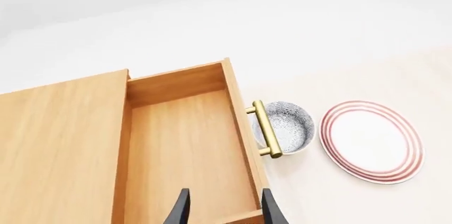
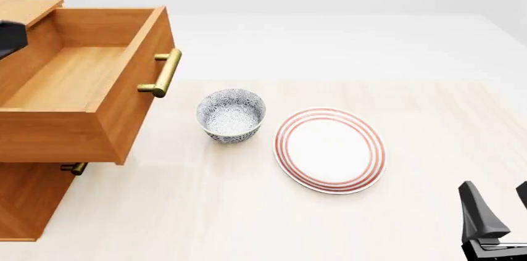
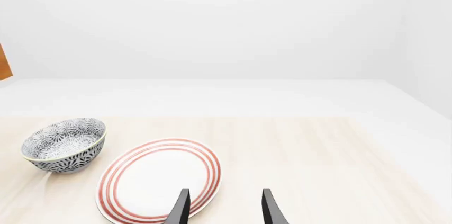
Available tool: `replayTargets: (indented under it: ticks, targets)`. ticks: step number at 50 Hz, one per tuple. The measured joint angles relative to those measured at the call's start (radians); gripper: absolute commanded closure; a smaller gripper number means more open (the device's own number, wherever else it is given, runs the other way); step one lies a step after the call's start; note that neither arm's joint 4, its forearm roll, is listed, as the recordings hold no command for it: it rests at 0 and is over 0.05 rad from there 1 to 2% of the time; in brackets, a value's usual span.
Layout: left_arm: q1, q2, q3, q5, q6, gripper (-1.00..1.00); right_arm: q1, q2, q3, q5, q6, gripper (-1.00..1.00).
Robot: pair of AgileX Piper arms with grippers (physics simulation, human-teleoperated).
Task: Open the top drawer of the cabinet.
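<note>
The cabinet [image 2: 29, 196] stands at the table's left. Its top drawer [image 2: 78, 76] is pulled far out, open and empty inside, its gold handle [image 2: 165, 73] facing the bowl. The drawer [image 1: 183, 144] and handle [image 1: 267, 128] also show in the left wrist view. My left gripper [image 1: 226, 207] is open and empty, hovering above the drawer's inside, clear of the handle. Only a dark part of the left arm [image 2: 10, 37] shows in the front view. My right gripper [image 2: 498, 204] is open and empty at the near right, far from the cabinet; it also shows in the right wrist view [image 3: 224, 208].
A patterned bowl [image 2: 231, 115] stands just right of the drawer front. A white plate with red rings [image 2: 330, 149] lies right of the bowl. A lower drawer's gold handle [image 2: 74, 167] peeks out under the open drawer. Bowl [image 3: 63, 144] and plate [image 3: 159, 181] lie ahead of my right gripper.
</note>
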Motion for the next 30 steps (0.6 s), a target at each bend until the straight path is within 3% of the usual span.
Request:
replayTargets:
  ticks: [30]
  targets:
    - [0.015, 0.055, -0.098, -0.045, 0.022, -1.0, 0.0, 0.004, 0.001, -0.004, 0.0, -1.0]
